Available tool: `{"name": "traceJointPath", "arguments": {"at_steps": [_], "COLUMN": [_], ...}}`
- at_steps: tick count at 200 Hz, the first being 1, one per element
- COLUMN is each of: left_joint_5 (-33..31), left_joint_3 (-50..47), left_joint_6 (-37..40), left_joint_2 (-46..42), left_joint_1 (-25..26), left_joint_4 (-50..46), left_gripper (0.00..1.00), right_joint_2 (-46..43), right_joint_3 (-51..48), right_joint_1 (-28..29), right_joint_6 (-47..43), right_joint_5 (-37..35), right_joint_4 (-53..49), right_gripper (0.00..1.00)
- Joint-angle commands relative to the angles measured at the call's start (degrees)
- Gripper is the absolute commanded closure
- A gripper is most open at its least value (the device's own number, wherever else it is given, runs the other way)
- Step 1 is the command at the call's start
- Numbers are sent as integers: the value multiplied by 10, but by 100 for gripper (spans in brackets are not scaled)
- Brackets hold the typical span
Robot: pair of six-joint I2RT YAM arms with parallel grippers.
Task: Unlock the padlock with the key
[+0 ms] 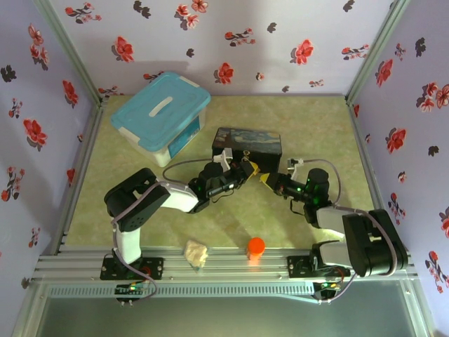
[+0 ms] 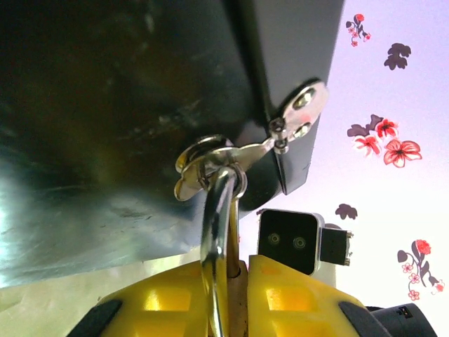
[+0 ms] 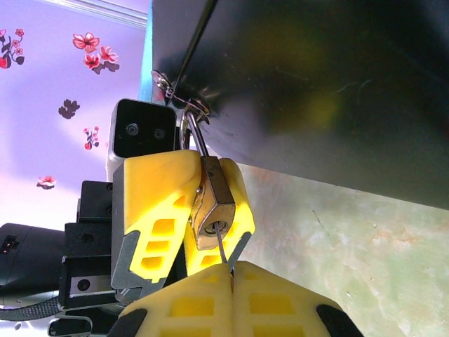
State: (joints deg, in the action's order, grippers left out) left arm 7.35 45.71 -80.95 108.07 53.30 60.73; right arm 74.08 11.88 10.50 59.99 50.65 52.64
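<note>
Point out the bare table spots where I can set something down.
Free: the table right of the painted box; the middle stretch beyond the orange cap. Crowded: between box and blue-lidded bin, and around the padlock.

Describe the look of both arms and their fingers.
The left arm and right arm have black joint housings joined by white links, with a grey cable looping near each wrist. Small green lights glow there. The fingers are bright yellow plastic with rectangular recesses, on black mounts.
</note>
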Motion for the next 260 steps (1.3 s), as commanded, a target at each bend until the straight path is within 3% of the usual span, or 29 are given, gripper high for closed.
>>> {"name": "traceJointPath", "arguments": {"at_steps": [1, 54, 68, 126, 176, 226, 241, 260], "left_joint_5": [35, 74, 83, 37, -40, -23, -27, -29], "left_joint_3": [28, 27, 27, 26, 52, 72, 71, 72], "left_joint_6": [4, 14, 17, 4, 13, -18, -13, -13], "left_joint_2": [0, 0, 2, 29, 36, 65, 61, 64], "left_joint_1": [11, 12, 13, 26, 56, 75, 84, 88], "left_joint_4": [51, 49, 45, 47, 10, 37, 28, 39], "left_gripper": [100, 100, 100, 100, 100, 100, 100, 100], "right_joint_2": [0, 27, 46, 79, -15, -98, -82, -32], "right_joint_3": [-5, -4, -8, -20, -53, -28, -21, -25], "right_joint_1": [-5, -31, -38, -32, 25, 35, 37, 49], "right_joint_6": [9, 28, 54, 122, 108, 53, 73, 149], "right_joint_5": [6, 10, 16, 7, -102, -168, -170, -167], "right_joint_4": [37, 39, 82, 178, 82, -51, -26, 82], "right_gripper": [100, 100, 100, 100, 100, 100, 100, 100]}}
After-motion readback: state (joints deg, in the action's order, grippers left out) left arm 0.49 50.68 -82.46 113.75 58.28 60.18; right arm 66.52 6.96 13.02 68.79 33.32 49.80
